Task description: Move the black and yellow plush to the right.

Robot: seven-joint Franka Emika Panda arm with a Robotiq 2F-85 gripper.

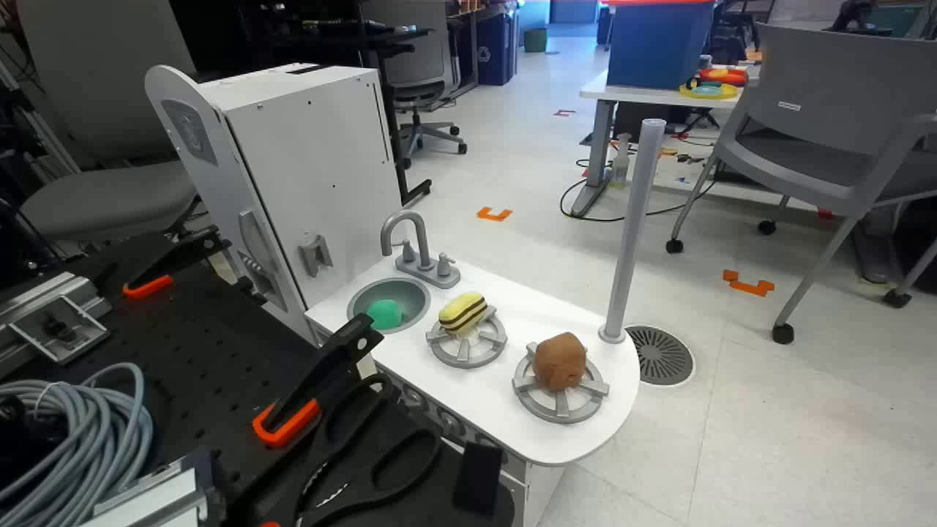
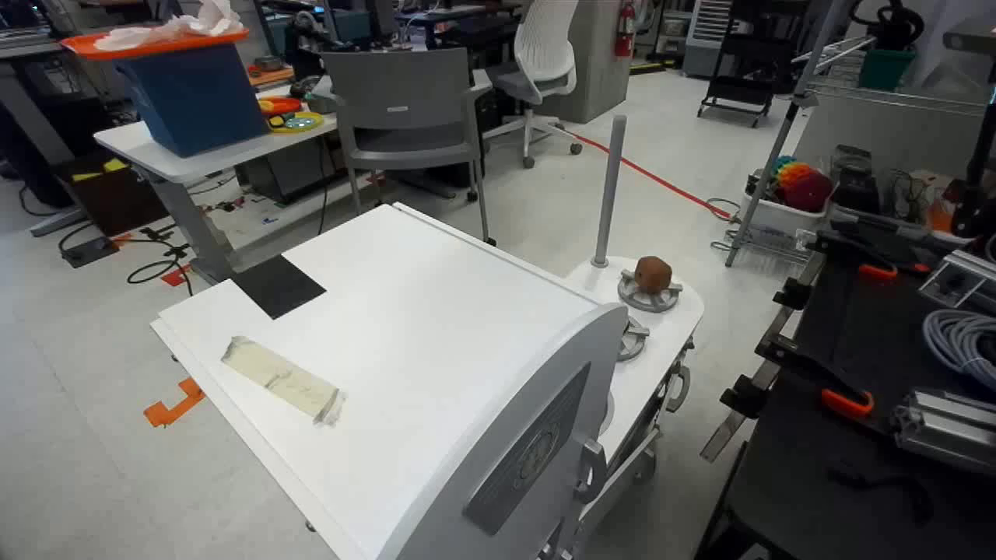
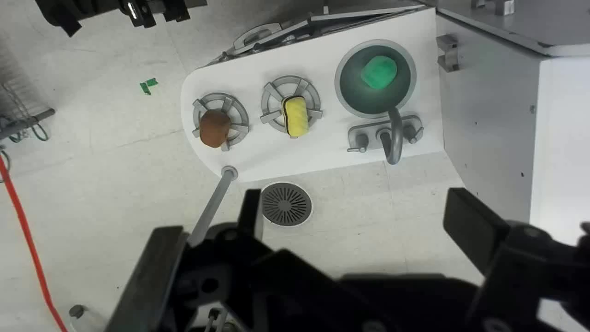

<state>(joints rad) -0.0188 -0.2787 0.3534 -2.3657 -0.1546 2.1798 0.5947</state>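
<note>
The black and yellow plush [image 1: 463, 313] lies on the middle burner [image 1: 463, 361] of a white toy kitchen counter, in an exterior view. In the wrist view the plush [image 3: 296, 116] shows mostly its yellow side with a dark band along one edge. In an exterior view with the white cabinet in front [image 2: 436, 311], the plush is hidden. My gripper [image 3: 353, 193] shows only in the wrist view. Its two black fingers are wide apart with only floor seen between them. It is open, empty and high above the scene, away from the plush.
A brown plush [image 1: 560, 361] sits on the end burner [image 1: 564, 416] beside a tall grey post [image 1: 634, 227]. A green round object [image 1: 384, 315] lies in the sink [image 1: 421, 289] near the faucet [image 1: 419, 238]. A tall white cabinet [image 1: 315, 168] stands at the sink end.
</note>
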